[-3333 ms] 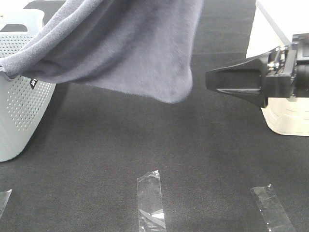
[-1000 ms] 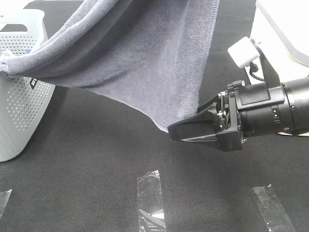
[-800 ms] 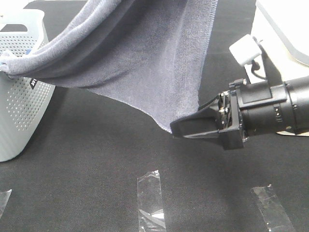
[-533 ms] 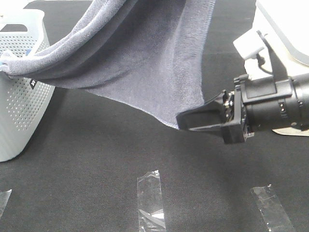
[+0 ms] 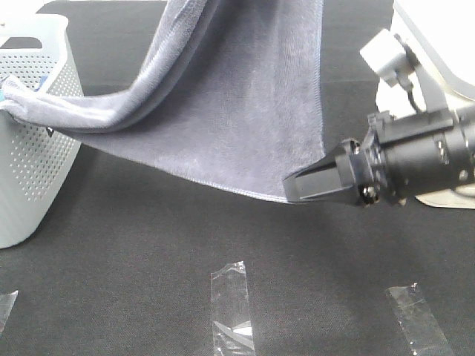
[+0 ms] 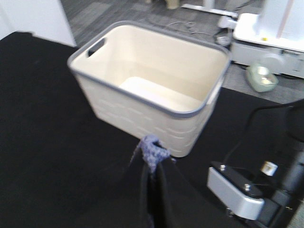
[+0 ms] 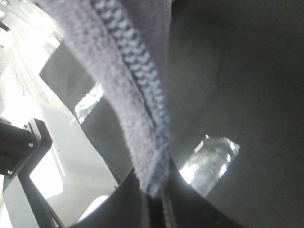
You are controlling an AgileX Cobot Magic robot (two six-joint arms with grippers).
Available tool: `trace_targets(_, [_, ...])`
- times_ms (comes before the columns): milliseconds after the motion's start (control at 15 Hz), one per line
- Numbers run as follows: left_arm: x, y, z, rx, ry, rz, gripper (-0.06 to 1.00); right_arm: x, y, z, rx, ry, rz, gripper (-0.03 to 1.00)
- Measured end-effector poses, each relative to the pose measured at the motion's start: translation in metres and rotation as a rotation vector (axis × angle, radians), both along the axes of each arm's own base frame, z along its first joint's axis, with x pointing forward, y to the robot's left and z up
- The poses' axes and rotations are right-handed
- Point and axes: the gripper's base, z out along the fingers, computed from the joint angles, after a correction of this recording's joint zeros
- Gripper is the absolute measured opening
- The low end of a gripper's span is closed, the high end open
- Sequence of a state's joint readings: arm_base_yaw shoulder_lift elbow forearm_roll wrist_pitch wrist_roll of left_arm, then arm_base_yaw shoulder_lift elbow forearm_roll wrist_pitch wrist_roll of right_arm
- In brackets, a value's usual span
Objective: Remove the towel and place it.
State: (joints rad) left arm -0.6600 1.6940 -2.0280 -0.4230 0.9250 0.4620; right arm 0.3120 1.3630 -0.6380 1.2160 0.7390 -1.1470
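Right tool (image 5: 292, 190) was clamped on the towel (image 5: 223, 111) at its lower corner (hem visible). Left tool (image 6: 151, 160) pinched a towel tuft. The far end draped over the basket (image 5: 30, 163).

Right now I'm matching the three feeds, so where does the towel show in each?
Exterior high: towel drapes from the top edge across the centre, corner at the right gripper.
Left wrist: bunched tuft before the cream basket.
Right wrist: its hemmed edge, close up.
Shared landmark: the black tabletop.

A robot lab: black-clothed bench (image 5: 148, 245) with tape marks (image 5: 231, 308) (cables (image 6: 173, 21) strewn on the floor (image 6: 118, 9)).
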Motion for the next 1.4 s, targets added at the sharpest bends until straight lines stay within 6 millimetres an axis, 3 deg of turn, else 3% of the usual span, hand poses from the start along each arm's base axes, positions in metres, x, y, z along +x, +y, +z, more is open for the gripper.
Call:
trace_targets(133, [0.004, 0.001, -0.002, 0.004, 0.013, 0.048, 0.00, 0.006, -0.001, 0.007, -0.048, 0.036, -0.023, 0.00])
trace_targets(267, [0.018, -0.002, -0.017, 0.029, 0.074, 0.131, 0.00, 0.016, -0.005, 0.024, -0.152, 0.101, -0.080, 0.00])
trace_targets(600, [0.066, -0.019, -0.086, 0.219, 0.179, 0.309, 0.00, 0.044, -0.021, 0.084, -0.418, 0.039, -0.209, 0.00])
trace_targets(733, [0.087, -0.029, -0.112, 0.232, 0.146, 0.346, 0.00, 0.061, -0.032, 0.107, -0.529, -0.037, -0.337, 0.00])
trace_targets(1000, [0.123, -0.047, -0.140, 0.142, -0.030, 0.367, 0.00, 0.109, -0.042, 0.120, -0.724, -0.141, -0.497, 0.00])
trace_targets(1133, [0.145, -0.037, -0.133, 0.034, -0.168, 0.404, 0.00, 0.139, -0.041, 0.132, -0.750, -0.265, -0.569, 0.00])
trace_targets(1400, [0.192, 0.036, -0.095, -0.227, -0.491, 0.551, 0.00, 0.196, -0.034, 0.186, -0.717, -0.700, -0.663, 0.00])
